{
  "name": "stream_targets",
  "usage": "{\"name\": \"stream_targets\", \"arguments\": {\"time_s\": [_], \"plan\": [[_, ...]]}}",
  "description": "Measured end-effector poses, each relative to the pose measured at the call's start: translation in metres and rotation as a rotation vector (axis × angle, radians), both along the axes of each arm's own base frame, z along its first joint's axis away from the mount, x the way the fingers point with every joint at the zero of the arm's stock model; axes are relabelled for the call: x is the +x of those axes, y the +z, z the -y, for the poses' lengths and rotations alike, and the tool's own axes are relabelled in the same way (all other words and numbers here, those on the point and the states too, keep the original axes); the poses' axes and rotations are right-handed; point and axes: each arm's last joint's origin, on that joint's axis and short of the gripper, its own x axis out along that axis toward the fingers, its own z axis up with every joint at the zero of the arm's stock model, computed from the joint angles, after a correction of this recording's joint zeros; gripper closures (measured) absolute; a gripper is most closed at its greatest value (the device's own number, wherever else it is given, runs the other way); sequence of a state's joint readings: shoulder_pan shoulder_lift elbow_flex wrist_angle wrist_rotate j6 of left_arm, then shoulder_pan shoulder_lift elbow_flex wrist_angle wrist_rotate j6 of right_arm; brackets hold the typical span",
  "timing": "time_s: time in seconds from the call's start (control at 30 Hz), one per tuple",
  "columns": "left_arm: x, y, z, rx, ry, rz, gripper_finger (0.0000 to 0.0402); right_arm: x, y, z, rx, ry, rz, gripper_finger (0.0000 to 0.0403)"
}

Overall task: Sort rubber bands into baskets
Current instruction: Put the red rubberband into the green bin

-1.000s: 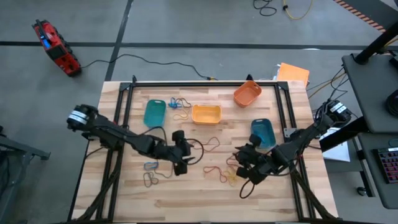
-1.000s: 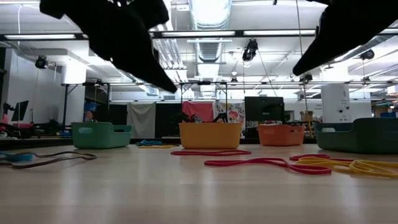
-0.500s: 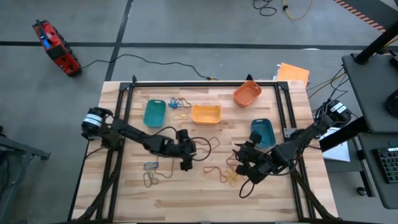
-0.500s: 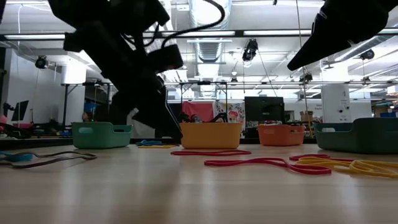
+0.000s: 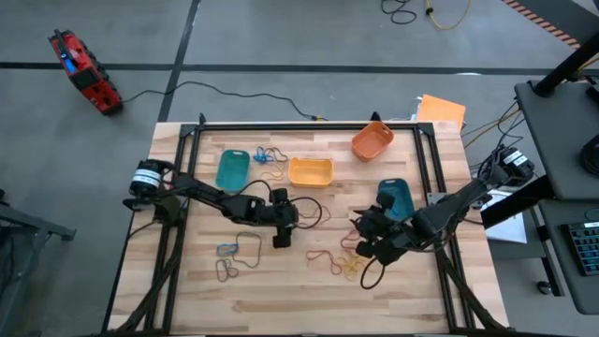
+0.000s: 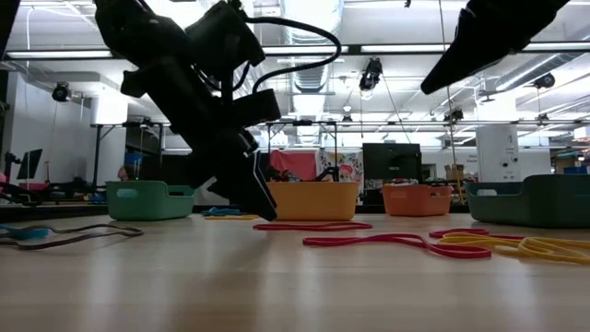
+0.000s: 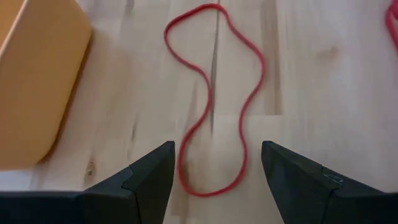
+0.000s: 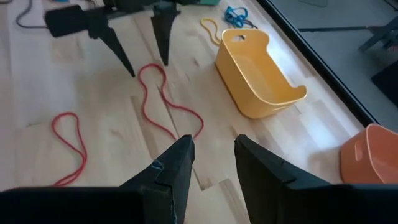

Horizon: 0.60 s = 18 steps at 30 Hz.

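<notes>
My left gripper (image 7: 217,149) is open and slants down over a red rubber band (image 7: 211,99) that lies flat on the wood. Its two fingers stand either side of the band's near loop (image 7: 208,183) and I see no touch. The right wrist view shows those fingers (image 8: 163,37) just above the band (image 8: 168,102). My right gripper (image 8: 214,146) hangs open and empty above the table, right of centre (image 5: 363,241). The baskets stand on the table: teal-green (image 5: 232,169), yellow (image 5: 310,171), orange (image 5: 372,140), blue (image 5: 395,198).
More rubber bands lie loose: red (image 5: 323,257) and yellow (image 5: 351,268) ones near my right gripper, grey-brown ones (image 5: 226,262) at the near left, blue (image 5: 271,155) and yellow (image 5: 272,175) ones between the teal-green and yellow baskets. A black cable loop (image 5: 304,213) arcs beside my left wrist.
My left gripper has come down and moved toward the table's right and far side. It now hangs low over the red band by the yellow basket, still open. My right gripper has risen a little.
</notes>
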State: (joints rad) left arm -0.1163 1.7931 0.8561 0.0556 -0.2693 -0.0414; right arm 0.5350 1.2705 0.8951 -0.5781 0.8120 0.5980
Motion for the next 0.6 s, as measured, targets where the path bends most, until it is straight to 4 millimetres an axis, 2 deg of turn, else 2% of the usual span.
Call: {"name": "stream_targets", "arguments": {"time_s": [0.17,0.6], "plan": [[-0.001,-0.002,-0.007,-0.012,-0.017,-0.005,0.0178,-0.003,0.006,0.002,0.006,0.008,0.018,0.0289],[-0.003,-0.007,-0.017,-0.062,-0.044,0.003,0.0178,-0.004,0.008,0.002,-0.002,0.016,0.016,0.0289]]}}
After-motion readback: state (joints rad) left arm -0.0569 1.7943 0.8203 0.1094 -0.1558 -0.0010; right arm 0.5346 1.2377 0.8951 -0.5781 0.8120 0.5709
